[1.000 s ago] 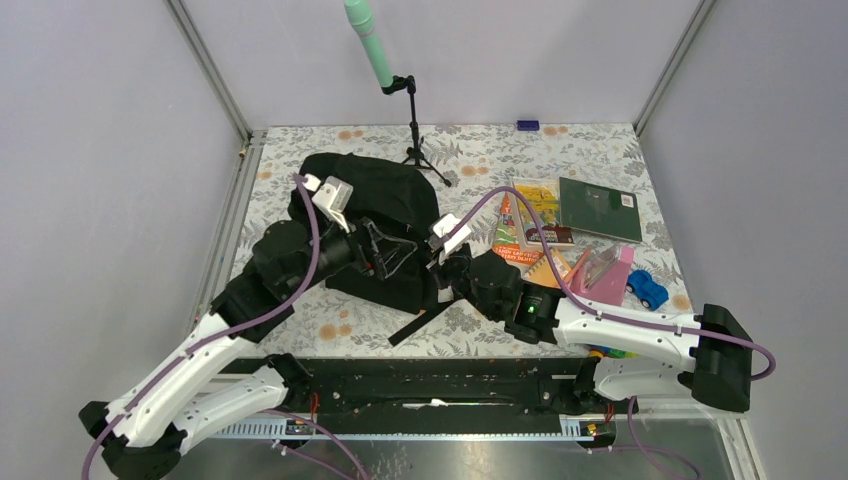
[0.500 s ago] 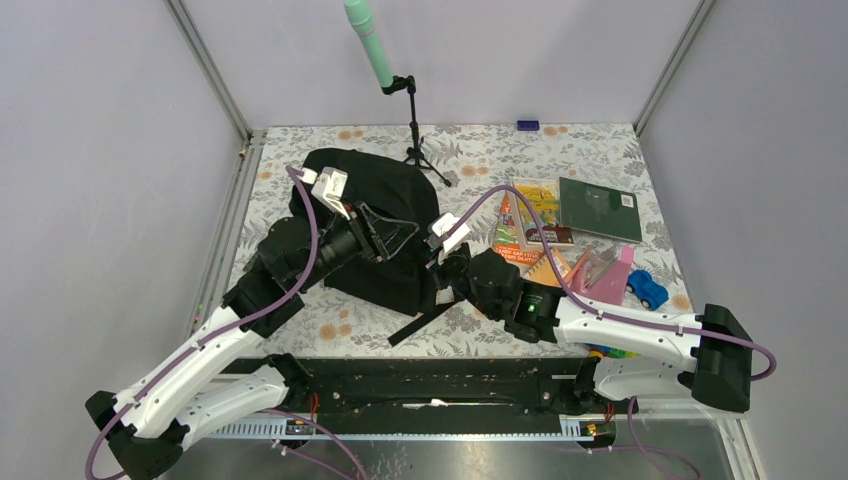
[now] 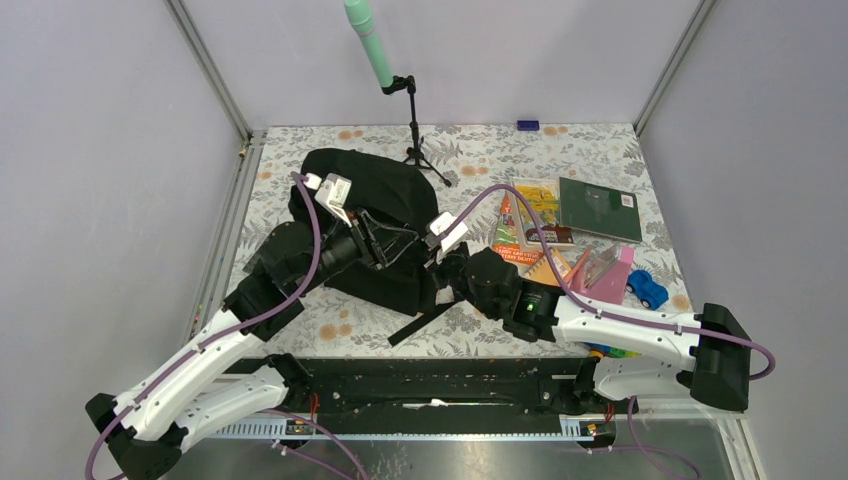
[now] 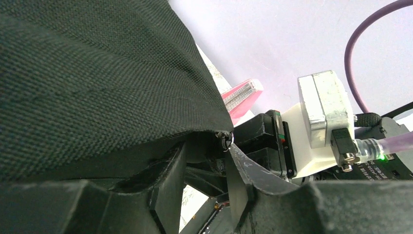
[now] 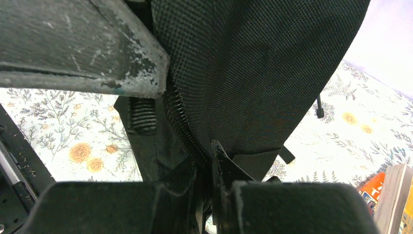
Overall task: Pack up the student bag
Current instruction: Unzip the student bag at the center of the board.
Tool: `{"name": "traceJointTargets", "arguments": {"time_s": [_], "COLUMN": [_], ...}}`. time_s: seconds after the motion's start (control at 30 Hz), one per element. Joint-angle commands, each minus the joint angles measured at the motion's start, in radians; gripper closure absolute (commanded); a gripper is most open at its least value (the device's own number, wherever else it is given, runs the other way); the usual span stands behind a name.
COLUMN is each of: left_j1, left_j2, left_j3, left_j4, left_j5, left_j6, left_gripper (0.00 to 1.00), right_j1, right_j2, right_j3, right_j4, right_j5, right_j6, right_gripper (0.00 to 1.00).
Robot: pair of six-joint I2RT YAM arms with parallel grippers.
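Observation:
The student bag (image 3: 375, 200) is a large black fabric backpack lying left of centre, with a strap trailing toward the near edge. My left gripper (image 3: 396, 246) hovers over the bag's near right part. In the left wrist view (image 4: 204, 168) its jaws stand apart, with bag fabric (image 4: 92, 83) above them and a small metal zipper ring (image 4: 225, 140) at the right fingertip. My right gripper (image 3: 441, 275) is at the bag's right edge. In the right wrist view (image 5: 207, 168) it is shut on the bag's fabric (image 5: 253, 73) beside the zipper teeth (image 5: 182, 122).
A tripod (image 3: 418, 140) with a green tube stands behind the bag. To the right lie booklets (image 3: 538, 222), a dark green book (image 3: 599, 208), a pink case (image 3: 606, 272) and a blue toy car (image 3: 648, 290). A small blue object (image 3: 527, 125) lies at the far edge.
My left gripper lifted back over the bag, then came forward and right again toward the right gripper. The right gripper has held its grip almost unmoved.

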Motion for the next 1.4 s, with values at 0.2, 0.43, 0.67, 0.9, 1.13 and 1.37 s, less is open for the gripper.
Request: {"name": "traceJointTargets", "arguments": {"time_s": [0.2,0.43,0.67,0.9,1.13,1.37], "left_j1": [-0.004,-0.001,0.115,0.240,0.254,0.263], "left_j2": [-0.001,-0.034,0.014,-0.025,-0.027,-0.037], "left_j3": [0.003,0.028,0.183,0.245,0.321,0.330], "left_j4": [0.069,-0.026,-0.285,-0.284,-0.435,-0.511], "left_j5": [0.034,-0.112,-0.195,-0.062,-0.291,-0.483], "left_j6": [0.034,0.071,0.078,0.120,0.240,0.276], "left_gripper": [0.84,1.00,1.00,1.00,1.00,1.00], "right_j1": [-0.003,-0.003,-0.003,-0.003,-0.003,-0.005], "right_j2": [0.003,0.006,-0.012,-0.023,-0.035,-0.061], "right_j3": [0.054,0.064,0.059,0.053,0.042,0.043], "right_j4": [0.028,0.009,0.000,-0.023,-0.041,-0.059], "right_j5": [0.010,0.121,0.198,0.228,0.249,0.260], "right_j6": [0.003,0.029,-0.002,-0.008,0.003,0.005], "right_gripper": [1.00,1.00,1.00,1.00,1.00,1.00]}}
